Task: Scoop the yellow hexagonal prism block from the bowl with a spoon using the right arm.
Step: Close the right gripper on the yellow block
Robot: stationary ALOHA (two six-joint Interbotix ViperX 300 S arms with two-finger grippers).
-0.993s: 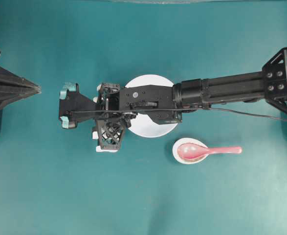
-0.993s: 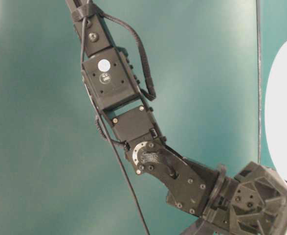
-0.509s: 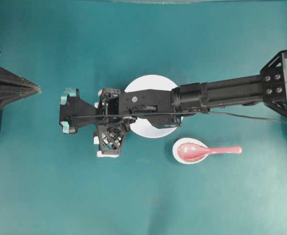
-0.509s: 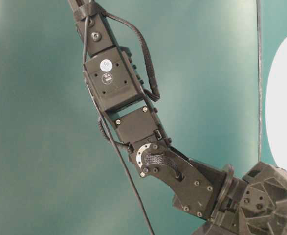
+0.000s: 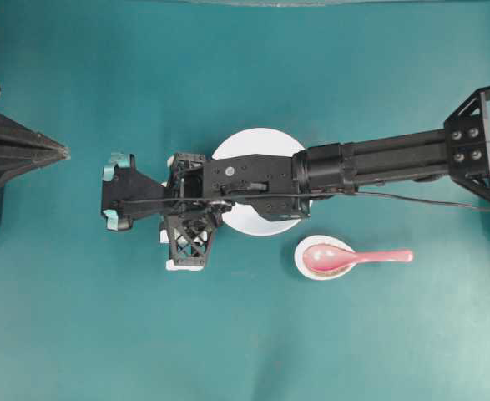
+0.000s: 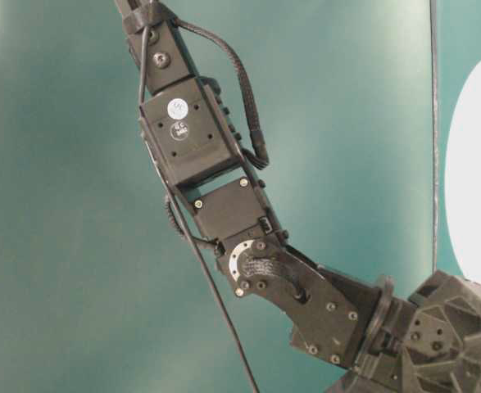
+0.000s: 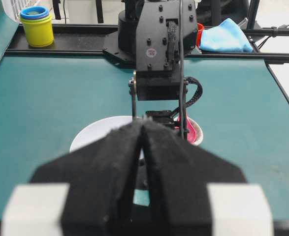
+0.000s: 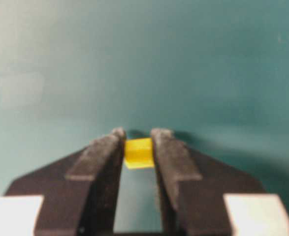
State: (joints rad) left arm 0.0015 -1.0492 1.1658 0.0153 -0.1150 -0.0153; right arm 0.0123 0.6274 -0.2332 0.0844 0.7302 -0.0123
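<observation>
Right arm [image 5: 378,159], long black robot arm, stretches from the table's right edge across the middle, passing over the large round plain white bowl [image 5: 257,139] at table centre. Right gripper [image 8: 138,147] sits past the bowl toward the left edge, low over the teal table [image 5: 245,351]. In the right wrist view its two dark fingers [image 8: 105,152] stand narrowly apart with the tiny bright yellow hexagonal prism block [image 8: 138,153] between the tips, both pads touching its sides; block sits over the table, not in the bowl. Whether it is lifted off the table, cannot tell.

Glossy pink-red soup spoon [image 5: 357,256] lies untouched, scoop in a small beige egg-shaped dish [image 5: 324,257] just right of and below the bowl, handle pointing to the right edge.

Left gripper [image 7: 143,162], black pointed, parked at the left edge, jaws pressed together, nothing in them.

Table-level view shows only the right arm's black links, cable, and a slice of the bowl.
</observation>
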